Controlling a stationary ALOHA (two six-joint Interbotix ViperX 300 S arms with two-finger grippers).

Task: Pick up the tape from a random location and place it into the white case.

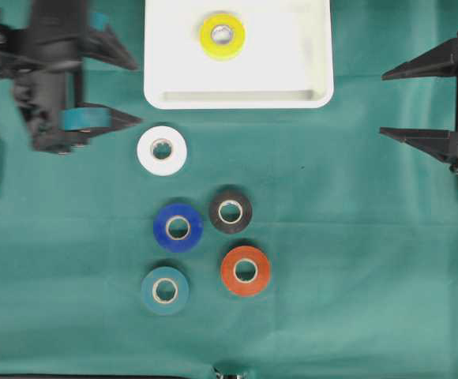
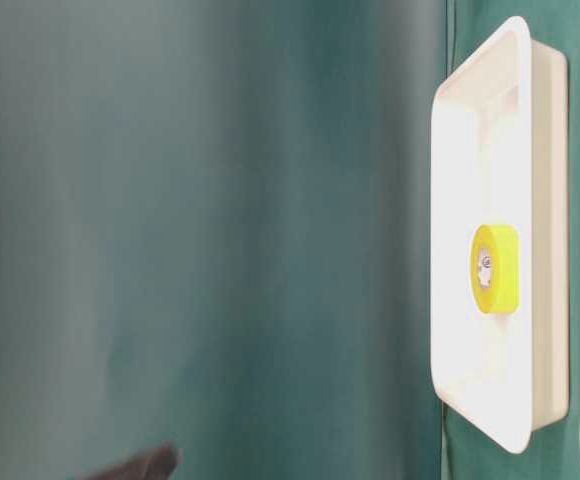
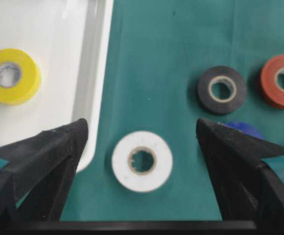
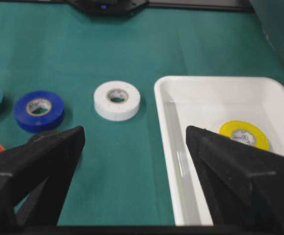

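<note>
The white case [image 1: 237,99] lies at the top middle with a yellow tape roll [image 1: 222,36] flat inside it. A white roll [image 1: 162,149] lies on the green cloth just below the case's left corner. My left gripper [image 1: 138,91] is open and empty, left of the case, its lower fingertip close to the white roll. In the left wrist view the white roll [image 3: 142,161] shows between the spread fingers of the left gripper [image 3: 142,125], and the case wall [image 3: 90,73] is at the left. My right gripper [image 1: 382,104] is open and empty at the right edge.
Blue [image 1: 178,227], black [image 1: 230,211], orange [image 1: 245,271] and teal [image 1: 164,290] rolls lie flat in a cluster below the white roll. The right wrist view shows the case rim [image 4: 166,122] ahead of the right gripper [image 4: 134,132].
</note>
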